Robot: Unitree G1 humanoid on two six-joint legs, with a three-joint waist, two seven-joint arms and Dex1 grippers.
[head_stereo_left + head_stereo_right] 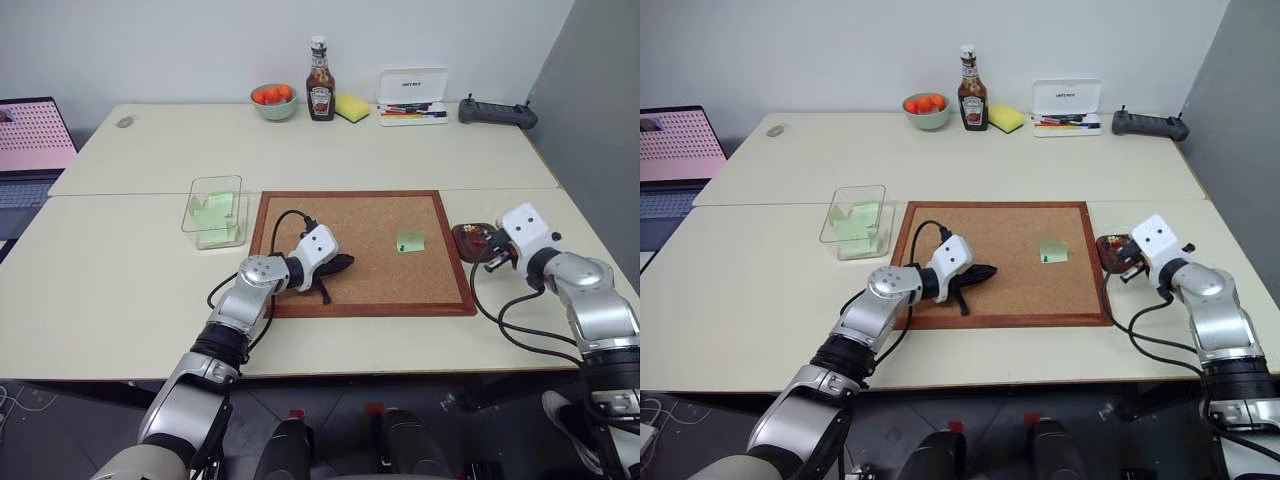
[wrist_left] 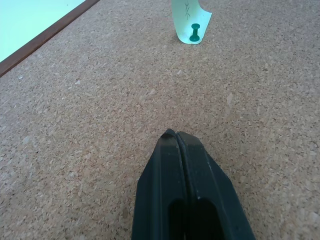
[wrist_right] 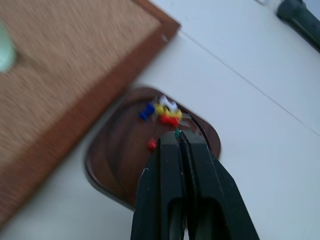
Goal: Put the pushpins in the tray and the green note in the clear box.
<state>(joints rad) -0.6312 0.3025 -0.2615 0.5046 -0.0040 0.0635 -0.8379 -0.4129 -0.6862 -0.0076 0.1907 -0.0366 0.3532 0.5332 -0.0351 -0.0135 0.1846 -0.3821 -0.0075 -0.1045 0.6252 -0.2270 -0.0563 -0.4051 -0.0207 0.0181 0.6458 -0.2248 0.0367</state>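
Head view: a cork board [image 1: 365,250] on the counter; the green note [image 1: 410,241] is pinned there, the clear box [image 1: 214,211] beside it.

Left wrist view: left gripper [image 2: 176,136], jaws together, empty.

Right wrist view: right gripper [image 3: 178,137], jaws pinching a green pushpin [image 3: 177,132] over the tray [image 3: 112,155]; releasing off-centre could scatter it.
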